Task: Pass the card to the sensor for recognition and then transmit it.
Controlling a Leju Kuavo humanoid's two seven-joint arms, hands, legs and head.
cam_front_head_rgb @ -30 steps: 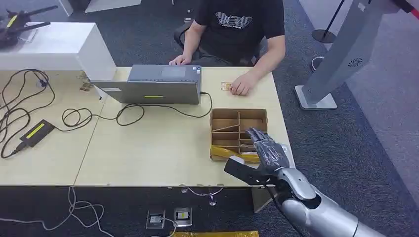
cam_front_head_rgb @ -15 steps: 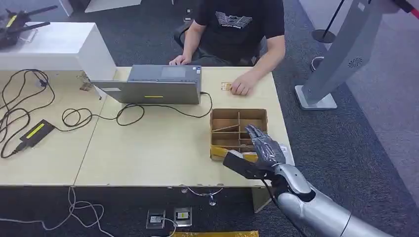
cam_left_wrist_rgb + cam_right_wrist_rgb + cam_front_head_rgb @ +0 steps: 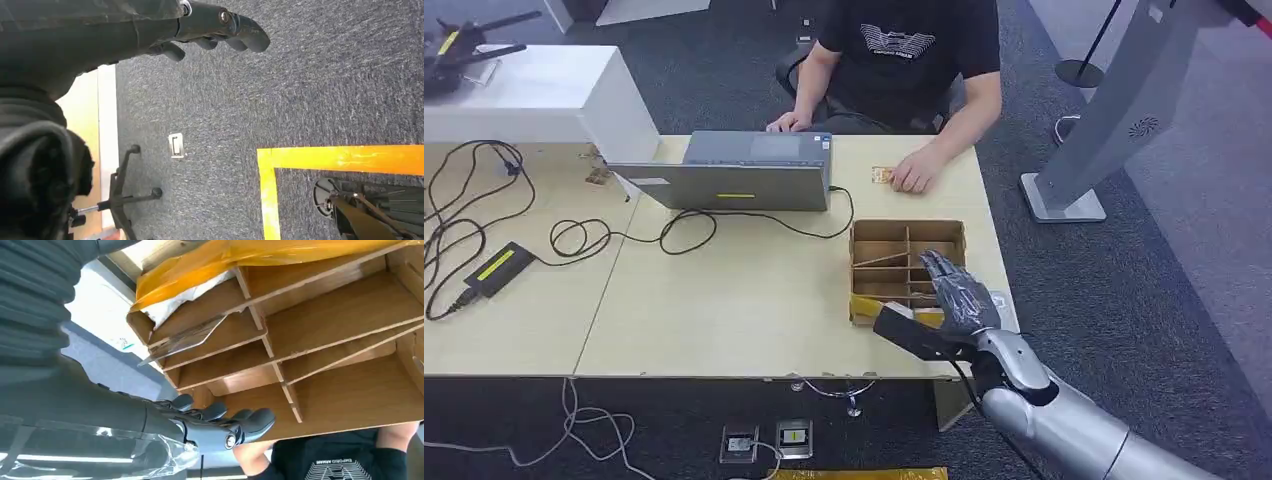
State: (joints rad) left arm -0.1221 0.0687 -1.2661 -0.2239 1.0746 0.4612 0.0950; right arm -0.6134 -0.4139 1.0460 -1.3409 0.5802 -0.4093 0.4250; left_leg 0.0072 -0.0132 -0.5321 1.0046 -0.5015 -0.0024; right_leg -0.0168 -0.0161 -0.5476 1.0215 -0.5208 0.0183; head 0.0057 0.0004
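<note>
A cardboard box (image 3: pixel 907 226) with divided slots stands on the table's right side. My right hand (image 3: pixel 954 300) hovers over its near end, fingers stretched forward, its wrist camera's mount over the yellow tape (image 3: pixel 867 304), holding nothing. In the right wrist view, a clear card (image 3: pixel 182 340) lies slanted in one slot of the box (image 3: pixel 340 315), above the fingers (image 3: pixel 235 422). A small orange item (image 3: pixel 882 176) lies by the person's hand (image 3: pixel 914 176). My left hand (image 3: pixel 215 27) hangs over the carpet, holding nothing.
A person (image 3: pixel 909 60) sits at the far side behind a grey laptop (image 3: pixel 734 172). Cables (image 3: pixel 584 236) and a power brick (image 3: pixel 496 268) lie at the left. A white box (image 3: pixel 534 90) stands at the back left, a grey stand (image 3: pixel 1104 130) to the right.
My right hand has crept forward and slightly left over the box's near end. The person and the table's things have not moved.
</note>
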